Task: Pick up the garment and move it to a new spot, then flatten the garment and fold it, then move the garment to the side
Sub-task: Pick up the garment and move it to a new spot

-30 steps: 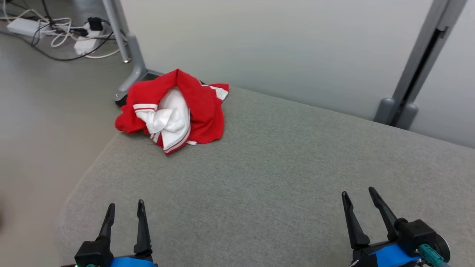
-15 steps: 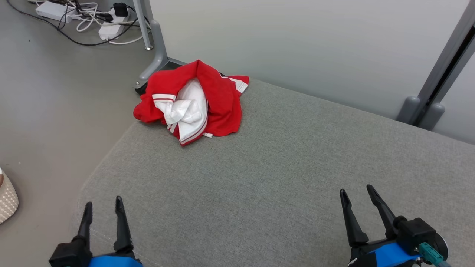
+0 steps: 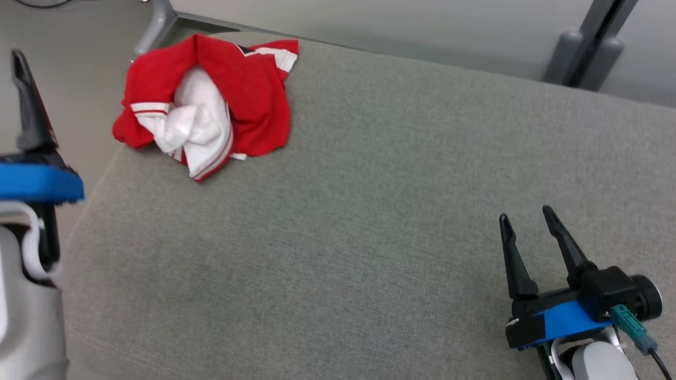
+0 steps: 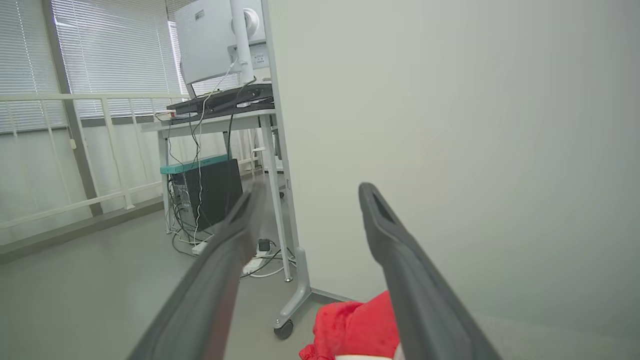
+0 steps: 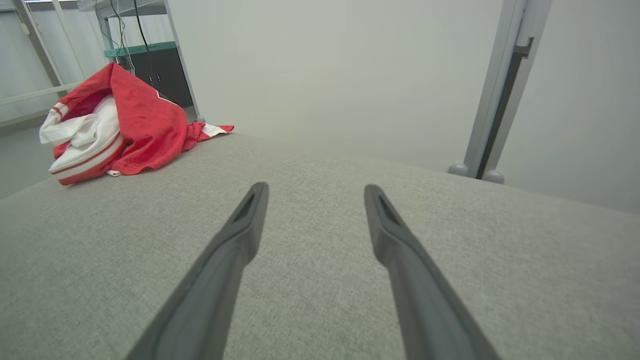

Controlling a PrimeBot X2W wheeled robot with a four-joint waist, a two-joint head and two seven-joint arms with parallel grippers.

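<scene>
The garment (image 3: pixel 203 105) is a crumpled red top with a white inner part and striped cuffs. It lies in a heap at the far left corner of the grey upholstered surface (image 3: pixel 369 211). My left gripper is raised at the left edge of the head view, where one dark finger (image 3: pixel 30 105) shows left of the garment. In the left wrist view the left gripper (image 4: pixel 310 190) is open and empty, with the garment (image 4: pixel 355 327) low between its fingers. My right gripper (image 3: pixel 525 213) hovers open and empty over the near right of the surface. The right wrist view has the right gripper (image 5: pixel 315 187) open too, far from the garment (image 5: pixel 130 120).
A pale partition wall runs along the surface's far edge, with a grey wheeled post foot (image 3: pixel 153 31) behind the garment and a dark upright post (image 3: pixel 586 58) at the far right. Bare floor lies left of the surface. A desk (image 4: pixel 220 107) with cables stands beyond.
The head camera has tilted down and shifted. My left arm has risen and come forward along the left edge toward the garment. The right gripper has edged forward. The garment lies as before.
</scene>
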